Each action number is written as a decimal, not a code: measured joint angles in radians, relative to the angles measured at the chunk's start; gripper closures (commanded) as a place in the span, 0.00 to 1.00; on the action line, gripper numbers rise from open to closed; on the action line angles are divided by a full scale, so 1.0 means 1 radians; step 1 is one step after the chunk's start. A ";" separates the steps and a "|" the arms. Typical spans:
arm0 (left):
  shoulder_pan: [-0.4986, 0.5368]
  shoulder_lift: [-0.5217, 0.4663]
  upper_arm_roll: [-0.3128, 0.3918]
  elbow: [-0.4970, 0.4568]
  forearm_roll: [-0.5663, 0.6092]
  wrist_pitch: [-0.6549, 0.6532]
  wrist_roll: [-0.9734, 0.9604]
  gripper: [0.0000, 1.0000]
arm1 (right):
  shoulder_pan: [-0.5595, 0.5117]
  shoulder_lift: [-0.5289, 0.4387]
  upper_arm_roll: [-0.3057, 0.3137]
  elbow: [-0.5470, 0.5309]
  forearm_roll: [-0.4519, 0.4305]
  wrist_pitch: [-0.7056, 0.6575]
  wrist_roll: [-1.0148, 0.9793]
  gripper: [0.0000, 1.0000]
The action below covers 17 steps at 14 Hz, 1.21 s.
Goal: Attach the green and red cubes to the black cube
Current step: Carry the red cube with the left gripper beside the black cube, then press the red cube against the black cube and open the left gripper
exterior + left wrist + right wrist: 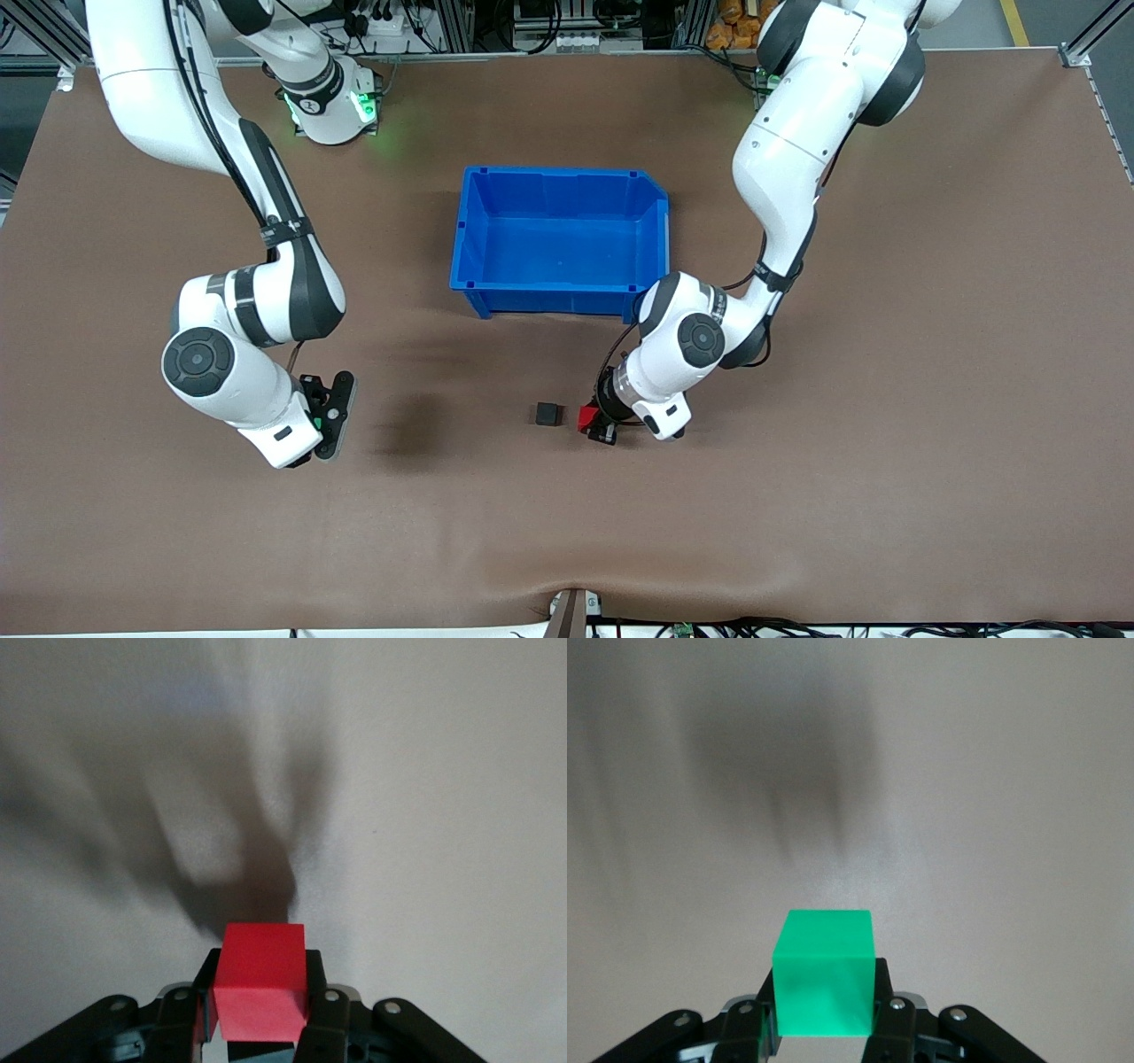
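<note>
Left jaws (595, 427) clamp red cube (586, 416); right jaws (826, 1014) clamp green cube (825, 973).

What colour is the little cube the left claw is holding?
Bright red. The red cube shows best in the left wrist view, pinched in the left claw.

- I work in a robotics lab: my two white arms are bolted at the edge of a wide brown desk (930, 372).
- Aluminium framing (1085, 44) and cable bundles (390, 22) ring it.
- A blue bin (560, 241) sits mid-desk.
</note>
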 measured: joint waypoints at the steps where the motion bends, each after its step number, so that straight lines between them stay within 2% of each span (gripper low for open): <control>1: -0.008 0.008 -0.001 0.009 0.000 0.002 0.000 1.00 | 0.000 0.000 0.000 0.000 0.000 -0.011 0.000 1.00; 7: -0.040 0.025 -0.001 0.021 0.000 0.022 -0.006 1.00 | 0.005 0.000 0.003 0.007 0.001 -0.098 0.000 1.00; 12: -0.039 0.031 0.003 0.023 -0.002 0.029 -0.009 1.00 | 0.010 0.002 0.006 0.010 0.018 -0.104 0.004 1.00; 17: -0.039 0.032 0.005 0.023 -0.003 0.033 -0.123 1.00 | 0.056 0.047 0.008 0.062 0.041 -0.104 0.074 1.00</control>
